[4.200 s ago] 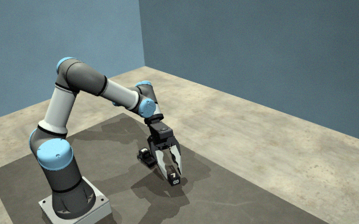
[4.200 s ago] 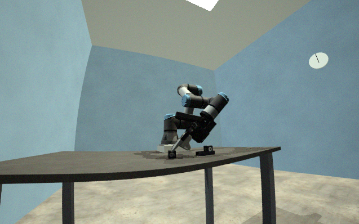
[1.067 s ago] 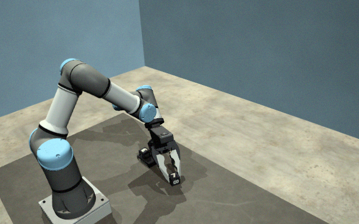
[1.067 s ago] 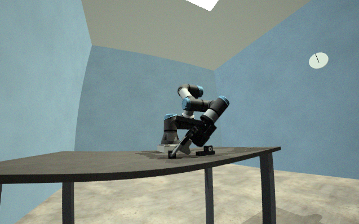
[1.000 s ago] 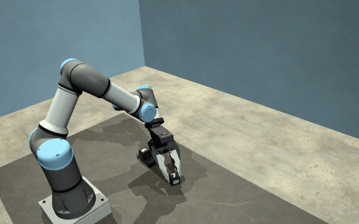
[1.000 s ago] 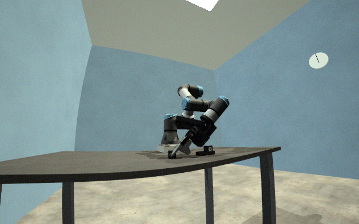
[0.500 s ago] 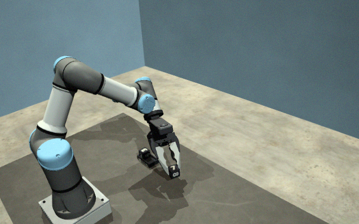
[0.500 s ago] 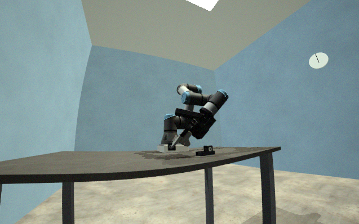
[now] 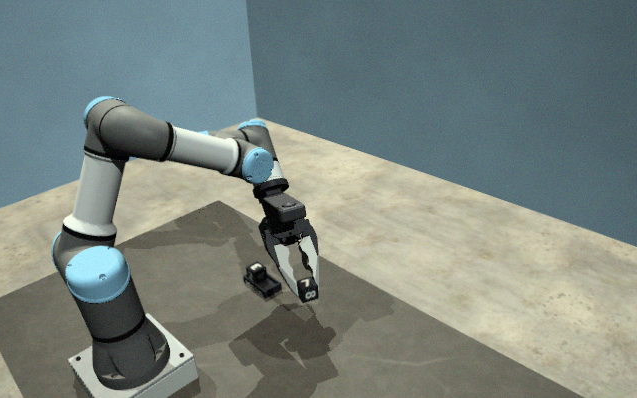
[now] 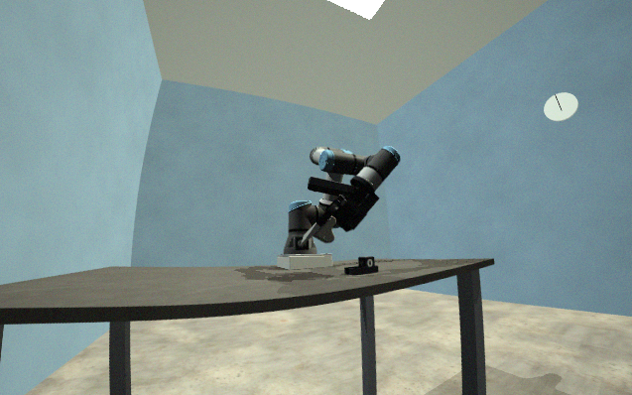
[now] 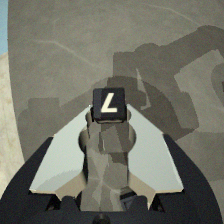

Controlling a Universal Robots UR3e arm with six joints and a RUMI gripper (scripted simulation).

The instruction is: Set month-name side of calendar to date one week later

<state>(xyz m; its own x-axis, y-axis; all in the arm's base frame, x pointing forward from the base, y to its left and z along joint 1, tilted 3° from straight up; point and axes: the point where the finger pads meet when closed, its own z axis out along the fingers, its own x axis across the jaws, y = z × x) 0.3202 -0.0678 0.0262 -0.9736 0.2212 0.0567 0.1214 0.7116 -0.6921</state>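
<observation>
My gripper [image 9: 307,286] is shut on a black number cube [image 9: 308,289] and holds it in the air above the dark table, tilted. In the top view the cube's faces show a 7 and an 8. In the wrist view the cube [image 11: 109,105] sits between the fingertips with a 7 facing the camera, turned over. The black calendar tray [image 9: 265,284] lies on the table just left of the gripper. The second cube [image 9: 256,272] sits in the tray's far slot; the near slot is empty. Tray and cube also show in the exterior view [image 10: 361,268]. The month's name is not readable.
The arm's base [image 9: 132,367] stands on a white plate at the table's front left. The table edge runs close to the tray in the exterior view [image 10: 412,280]. Arm shadows fall on the table below the gripper.
</observation>
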